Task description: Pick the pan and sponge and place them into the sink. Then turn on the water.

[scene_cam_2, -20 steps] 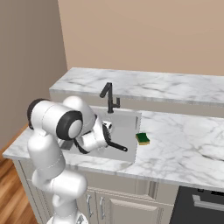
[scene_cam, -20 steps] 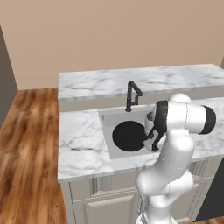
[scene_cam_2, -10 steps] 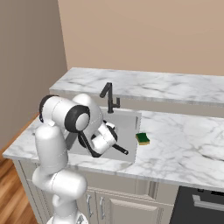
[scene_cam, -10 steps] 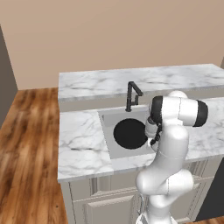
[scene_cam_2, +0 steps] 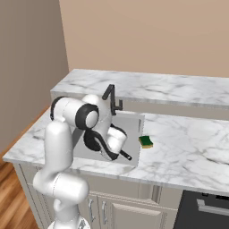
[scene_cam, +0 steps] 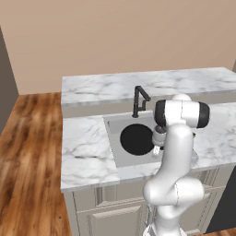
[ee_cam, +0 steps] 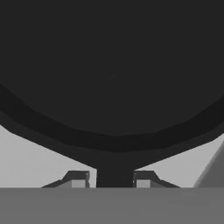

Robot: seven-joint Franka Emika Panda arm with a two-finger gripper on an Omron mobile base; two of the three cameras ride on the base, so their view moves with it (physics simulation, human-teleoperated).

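The black pan is held tilted over the grey sink, above the drain. My gripper hangs low at the basin's right side, at the pan's handle. From the other side the pan is partly behind my hand, and its thin handle pokes out toward the front rim. In the hand view my gripper is shut on the handle, with the pan's round body just ahead. The yellow-green sponge rests on the counter by the sink's right rim. No water runs.
The slim black faucet stands behind the basin, close to my arm's elbow, and shows again as the faucet. A raised marble ledge runs along the back. White marble counter spreads to the right of the sponge.
My arm's elbow has swung back toward the faucet and the hand has turned and sunk a little. The pan has stayed over the basin, still tilted.
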